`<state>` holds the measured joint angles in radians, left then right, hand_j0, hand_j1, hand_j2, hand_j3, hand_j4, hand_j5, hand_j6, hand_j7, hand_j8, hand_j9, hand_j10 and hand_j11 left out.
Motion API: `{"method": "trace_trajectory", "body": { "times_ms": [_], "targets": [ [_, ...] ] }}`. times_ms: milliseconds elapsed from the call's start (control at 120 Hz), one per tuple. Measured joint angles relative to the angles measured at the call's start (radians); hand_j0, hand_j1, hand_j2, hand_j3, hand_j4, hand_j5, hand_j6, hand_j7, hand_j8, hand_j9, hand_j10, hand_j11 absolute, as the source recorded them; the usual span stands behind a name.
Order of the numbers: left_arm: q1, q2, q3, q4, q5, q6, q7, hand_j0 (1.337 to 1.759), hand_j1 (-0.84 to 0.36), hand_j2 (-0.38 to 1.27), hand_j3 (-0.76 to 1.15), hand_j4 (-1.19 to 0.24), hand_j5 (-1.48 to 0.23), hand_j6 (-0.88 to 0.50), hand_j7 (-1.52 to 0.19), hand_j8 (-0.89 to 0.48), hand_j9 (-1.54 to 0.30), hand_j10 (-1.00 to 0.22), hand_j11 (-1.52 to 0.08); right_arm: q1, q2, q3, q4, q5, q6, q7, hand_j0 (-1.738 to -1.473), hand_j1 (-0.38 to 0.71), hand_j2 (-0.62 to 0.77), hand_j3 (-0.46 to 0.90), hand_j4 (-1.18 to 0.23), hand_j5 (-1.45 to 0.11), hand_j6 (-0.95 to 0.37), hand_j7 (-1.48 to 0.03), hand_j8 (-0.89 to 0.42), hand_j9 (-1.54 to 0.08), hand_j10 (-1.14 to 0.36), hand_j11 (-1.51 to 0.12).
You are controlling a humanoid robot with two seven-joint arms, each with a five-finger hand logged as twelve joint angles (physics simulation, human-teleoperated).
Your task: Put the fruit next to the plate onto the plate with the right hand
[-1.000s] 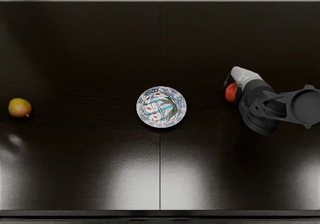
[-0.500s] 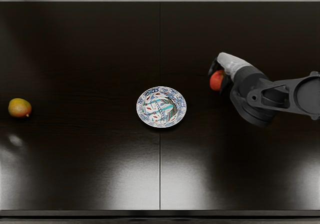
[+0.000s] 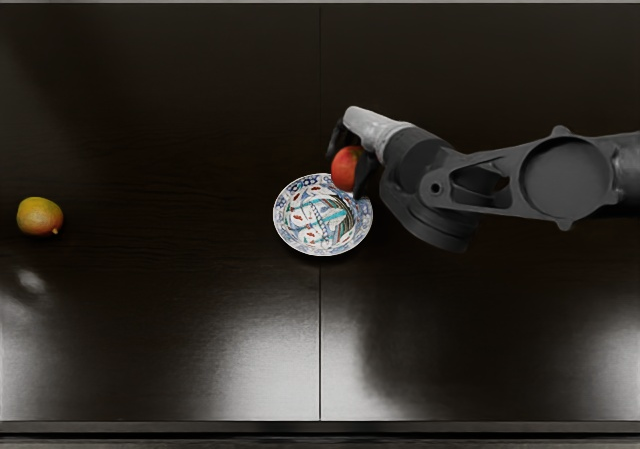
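My right hand [image 3: 350, 159] reaches in from the right edge and is shut on a red fruit [image 3: 346, 167]. The fruit hangs over the upper right rim of the patterned blue-and-white plate [image 3: 300, 224] at the table's middle. Whether the fruit touches the plate I cannot tell. A dark forearm and wrist [image 3: 440, 184] trail behind the hand to the right. The left arm does not show.
A yellow-orange mango [image 3: 39, 216] lies near the left edge of the dark table [image 3: 320, 329]. A seam runs down the table's middle behind and in front of the plate.
The right hand has carried the red fruit leftward from the table's right part to above the plate's rim. The arm now stretches further into view.
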<state>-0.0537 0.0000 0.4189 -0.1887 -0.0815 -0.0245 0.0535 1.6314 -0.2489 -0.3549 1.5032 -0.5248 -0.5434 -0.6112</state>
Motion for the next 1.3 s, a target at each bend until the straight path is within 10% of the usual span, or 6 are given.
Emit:
{"method": "trace_trajectory", "body": {
  "times_ms": [867,1075,1300],
  "targets": [
    [0.001,0.0,0.0,0.0,0.0,0.0,0.0,1.658,0.07,0.05,0.0,-0.23,-0.3,-0.23,-0.3,-0.23,-0.3,-0.23,-0.3,-0.055,0.132,0.02,-0.083,0.016,-0.003,0.001,-1.657,0.27,0.35,0.0,-0.68,-0.99,-0.42,-0.94,-0.37,-0.99,-0.65,-0.98],
    [0.002,0.0,0.0,0.0,0.0,0.0,0.0,1.658,0.07,0.05,0.0,-0.23,-0.3,-0.23,-0.3,-0.23,-0.3,-0.23,-0.3,-0.055,0.141,0.024,-0.089,0.007,-0.014,0.0,-1.658,-0.07,0.13,0.0,-0.29,-0.42,-0.2,-0.4,-0.18,-0.42,-0.28,-0.42],
    [0.001,0.0,0.0,0.0,0.0,0.0,0.0,1.658,0.07,0.05,0.0,-0.23,-0.3,-0.23,-0.3,-0.23,-0.3,-0.23,-0.3,-0.035,0.123,0.038,-0.058,0.006,-0.017,0.0,-1.658,-0.23,0.04,0.0,-0.12,-0.17,-0.09,-0.16,-0.08,-0.17,-0.11,-0.17]
  ]
}}
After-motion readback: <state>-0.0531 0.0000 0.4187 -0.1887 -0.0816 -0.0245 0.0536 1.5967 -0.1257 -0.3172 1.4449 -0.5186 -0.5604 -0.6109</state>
